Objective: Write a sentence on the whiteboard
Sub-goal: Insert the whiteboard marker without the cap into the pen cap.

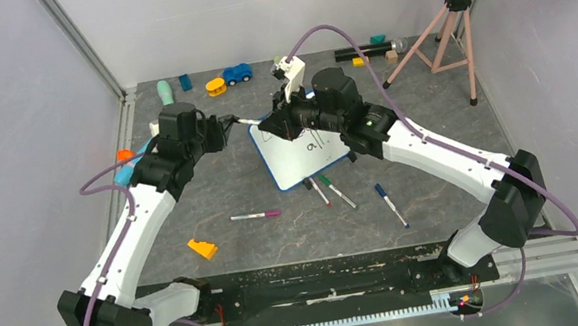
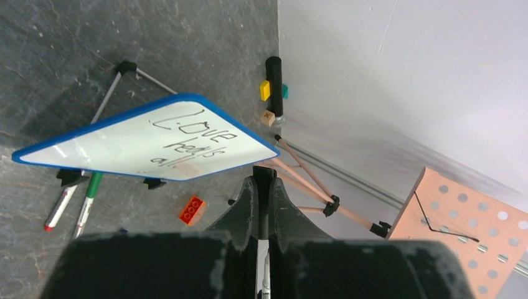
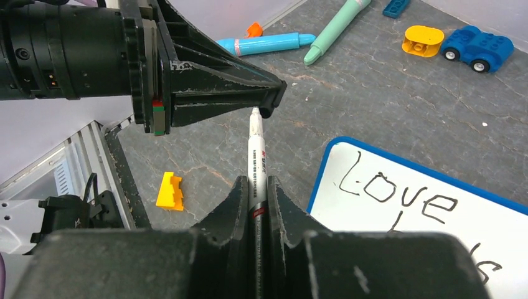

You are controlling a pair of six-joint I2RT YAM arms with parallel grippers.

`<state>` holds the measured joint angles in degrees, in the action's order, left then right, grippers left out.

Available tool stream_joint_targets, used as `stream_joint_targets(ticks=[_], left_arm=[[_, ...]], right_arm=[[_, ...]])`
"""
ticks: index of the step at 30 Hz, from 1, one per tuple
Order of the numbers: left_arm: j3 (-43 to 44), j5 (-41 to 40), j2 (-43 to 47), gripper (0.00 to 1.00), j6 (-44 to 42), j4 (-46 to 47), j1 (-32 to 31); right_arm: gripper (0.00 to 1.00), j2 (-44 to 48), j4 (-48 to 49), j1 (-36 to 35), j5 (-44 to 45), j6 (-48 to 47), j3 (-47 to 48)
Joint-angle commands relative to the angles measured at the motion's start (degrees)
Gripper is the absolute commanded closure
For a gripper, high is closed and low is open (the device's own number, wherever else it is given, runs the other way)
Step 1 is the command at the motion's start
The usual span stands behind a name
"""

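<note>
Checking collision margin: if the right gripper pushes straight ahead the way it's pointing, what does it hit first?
Most likely the left gripper. The right gripper is shut on the marker, whose far end is pinched in the left fingertips directly ahead. Exact clearance is hard to judge from the wrist view.

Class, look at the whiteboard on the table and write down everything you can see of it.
The whiteboard is a small white rectangle with a thin blue, rounded-corner frame, glossy like plastic. It stands tilted on two small black feet on the grey table. Dark handwriting in three staggered lines reads "Love heals all". Two markers lie by its lower edge.
</note>
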<state>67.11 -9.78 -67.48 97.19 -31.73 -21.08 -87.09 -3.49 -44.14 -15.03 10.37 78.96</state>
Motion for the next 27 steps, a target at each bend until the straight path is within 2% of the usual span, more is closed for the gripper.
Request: stream_joint_targets(ticks=[1,6,27], left_arm=[[-0.56,2.51,0.18,0.98,3.63,2.52,0.13],[-1.78,3.05,0.78,0.98,3.43,3.23,0.15],[-2.95,4.05,0.32,0.98,6.08,5.99,0.15]], right_arm=[[1.0,2.57,3.05,-0.77,2.15,-1.17,-0.95],[1.0,3.31,5.41,-1.15,3.08,0.23,-3.8],[1.0,2.73,4.19,-1.28,5.31,-0.93,-3.98]])
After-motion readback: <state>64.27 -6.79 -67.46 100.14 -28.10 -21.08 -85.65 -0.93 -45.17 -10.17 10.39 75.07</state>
